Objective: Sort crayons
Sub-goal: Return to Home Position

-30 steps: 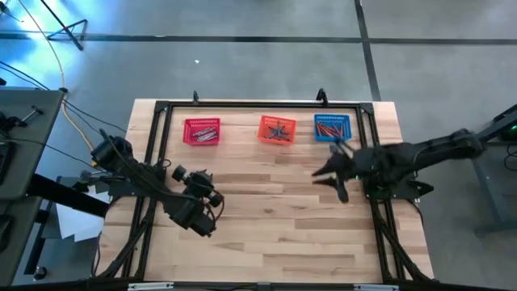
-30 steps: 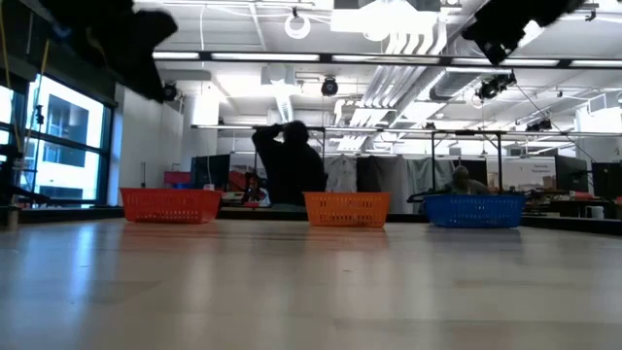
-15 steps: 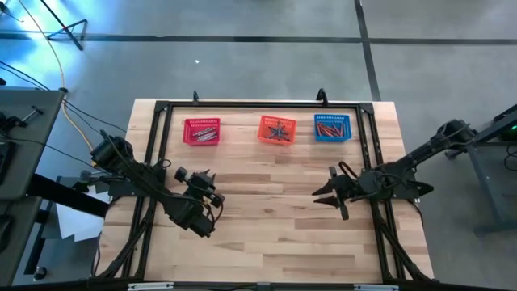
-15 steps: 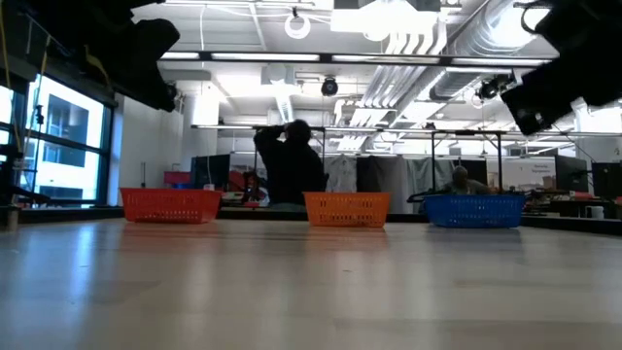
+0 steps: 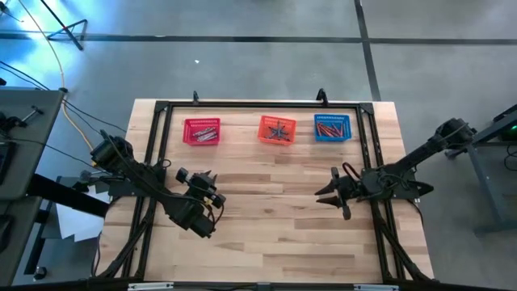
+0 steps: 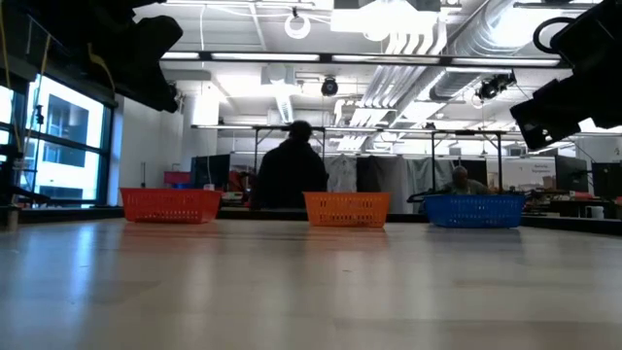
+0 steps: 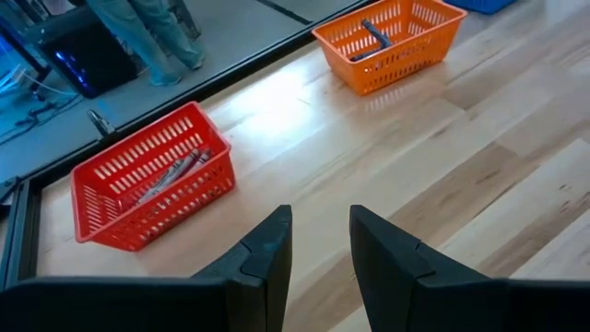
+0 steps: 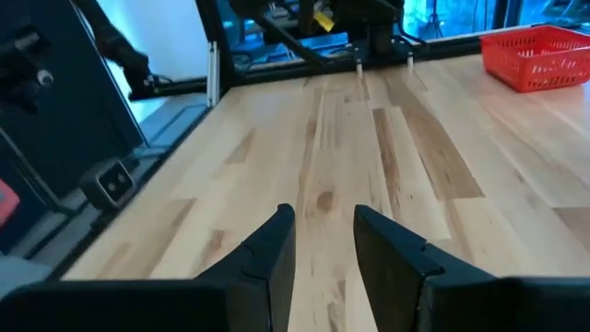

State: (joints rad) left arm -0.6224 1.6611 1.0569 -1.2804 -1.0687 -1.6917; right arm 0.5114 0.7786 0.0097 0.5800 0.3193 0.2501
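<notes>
We looked down on a wooden table [image 5: 266, 234] where both dark arms sat folded over the near half, well apart from the baskets, likely parked because sorting looked complete. A red basket [image 5: 202, 131], orange basket [image 5: 277, 129] and blue basket [image 5: 332, 127] lined the far edge. The left gripper [image 7: 321, 217] and right gripper [image 8: 324, 214] each hung with fingers slightly parted, empty. The crayons [image 5: 329, 128] lay inside the baskets.

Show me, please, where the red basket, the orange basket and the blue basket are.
red basket [image 7: 166, 205], left wrist view, its slotted side wall.
orange basket [image 6: 347, 210], low view, its front wall.
blue basket [image 6: 474, 211], low view, its front wall.
</notes>
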